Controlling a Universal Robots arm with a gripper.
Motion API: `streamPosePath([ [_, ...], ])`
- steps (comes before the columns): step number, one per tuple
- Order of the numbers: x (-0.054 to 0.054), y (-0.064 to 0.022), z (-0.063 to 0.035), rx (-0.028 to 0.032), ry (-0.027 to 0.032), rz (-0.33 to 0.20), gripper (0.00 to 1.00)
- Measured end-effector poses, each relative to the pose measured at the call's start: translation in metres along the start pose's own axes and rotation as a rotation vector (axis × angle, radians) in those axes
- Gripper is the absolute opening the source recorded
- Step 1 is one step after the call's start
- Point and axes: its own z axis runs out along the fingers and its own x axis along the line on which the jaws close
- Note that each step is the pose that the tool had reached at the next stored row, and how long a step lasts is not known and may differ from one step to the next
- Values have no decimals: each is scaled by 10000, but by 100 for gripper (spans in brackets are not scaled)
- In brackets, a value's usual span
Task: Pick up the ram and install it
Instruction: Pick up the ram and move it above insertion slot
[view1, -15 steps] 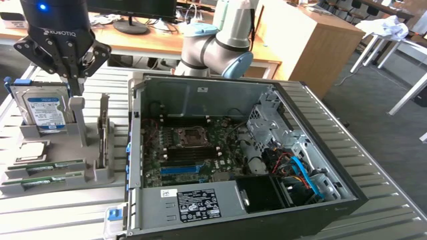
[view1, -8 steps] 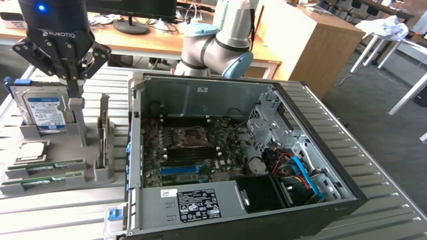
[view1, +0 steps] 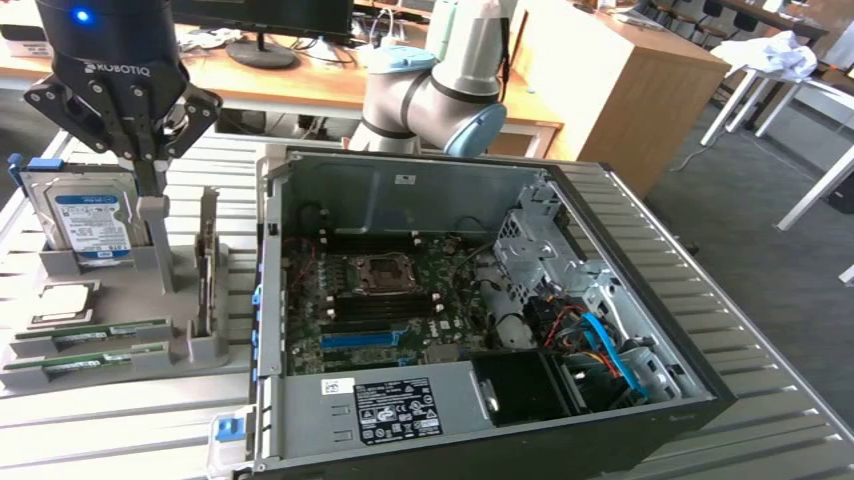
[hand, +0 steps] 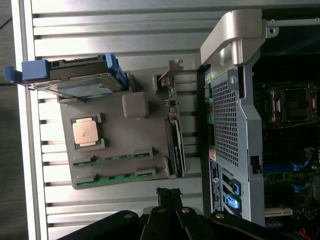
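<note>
The black linked-finger claw (view1: 147, 180) hangs in the upper left of the exterior view, fingers pressed together with nothing between them. It is close to the silver hard drive with a blue-white label (view1: 91, 225) and the upright post of the grey moulded holder (view1: 187, 350) on the slatted metal bench (view1: 120, 420). The ram (view1: 94, 335), a long thin green circuit-board stick, lies slotted at lower left, with a twin stick (view1: 83, 365) just beside it.

Lowered shut, the fingers would likely strike the board's edge rather than straddle it. A finger may also catch the twin. An off-centre grip could tilt the ram, or it could snag on the upright expansion card (view1: 207, 260) beside the open black computer case (view1: 707, 390).
</note>
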Motion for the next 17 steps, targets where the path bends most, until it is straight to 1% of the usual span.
streamPosePath([
  [9,0,0,0,-3,0,-105,10],
  [17,0,-5,0,-16,-1,-598,10],
])
